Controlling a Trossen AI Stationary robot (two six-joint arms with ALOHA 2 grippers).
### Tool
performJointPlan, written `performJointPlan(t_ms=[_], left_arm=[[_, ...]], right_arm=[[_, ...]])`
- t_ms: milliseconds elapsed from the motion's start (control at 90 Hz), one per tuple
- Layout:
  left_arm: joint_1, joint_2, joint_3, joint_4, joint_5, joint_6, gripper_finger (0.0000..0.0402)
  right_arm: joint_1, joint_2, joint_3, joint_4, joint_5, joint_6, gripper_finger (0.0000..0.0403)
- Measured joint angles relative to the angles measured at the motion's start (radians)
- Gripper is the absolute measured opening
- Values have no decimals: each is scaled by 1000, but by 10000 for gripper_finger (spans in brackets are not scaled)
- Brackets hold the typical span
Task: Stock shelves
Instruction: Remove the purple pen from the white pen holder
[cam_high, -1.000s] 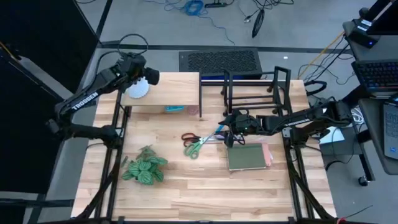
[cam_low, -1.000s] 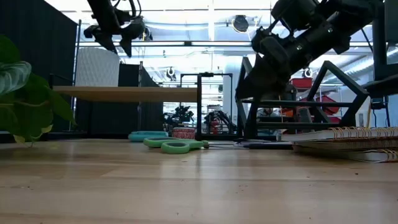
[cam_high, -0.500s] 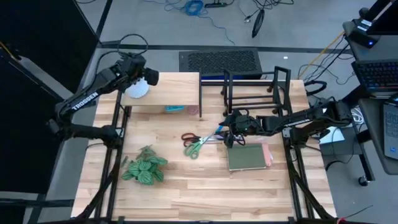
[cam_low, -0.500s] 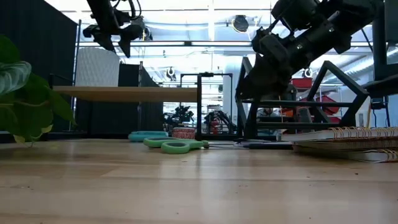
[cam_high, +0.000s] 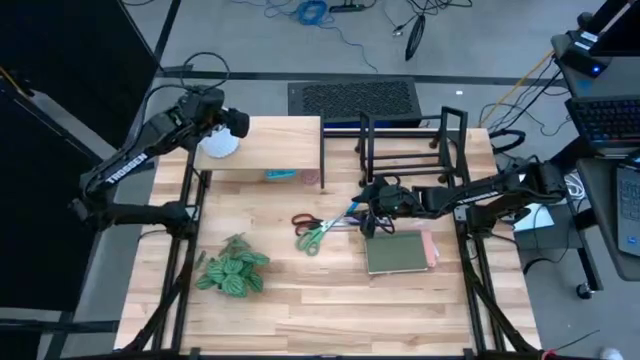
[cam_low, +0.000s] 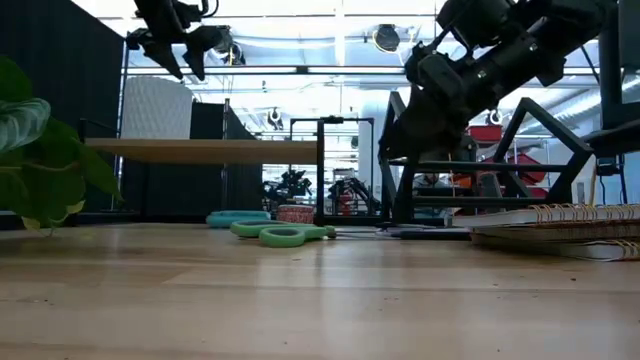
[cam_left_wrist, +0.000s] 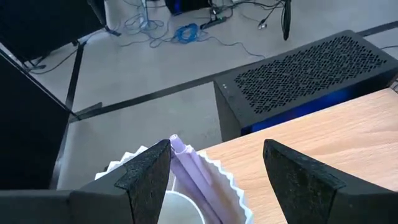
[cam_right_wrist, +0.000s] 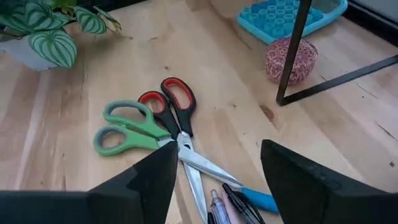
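The pale-wood riser shelf (cam_high: 275, 148) stands at the table's far left, with the black wire rack (cam_high: 405, 140) to its right. A white fluted paper holder (cam_high: 221, 144) with purple strips inside (cam_left_wrist: 186, 163) stands upright on the shelf's left end. My left gripper (cam_high: 229, 126) hangs open just above and beside it, touching nothing. My right gripper (cam_high: 372, 212) hovers open over the table's middle. Below it lie green-handled scissors (cam_right_wrist: 124, 132), red-handled scissors (cam_right_wrist: 169, 99) and some pens (cam_right_wrist: 231, 200).
A blue tray (cam_right_wrist: 292, 15) and a speckled twine ball (cam_right_wrist: 291, 59) lie under the shelf's near edge. Spiral notebooks (cam_high: 400, 251) lie near my right gripper on its near side. A potted plant (cam_high: 232, 271) stands at the near left.
My left gripper has drawn back a little toward the table's left edge and slightly up, away from the white holder, which stays upright on the shelf. My right gripper has kept still.
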Motion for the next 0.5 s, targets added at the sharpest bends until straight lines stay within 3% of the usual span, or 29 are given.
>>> performJointPlan(t_ms=[500], left_arm=[[0,0,0,-13,13,26,242]], right_arm=[[0,0,0,12,0,-20,215]])
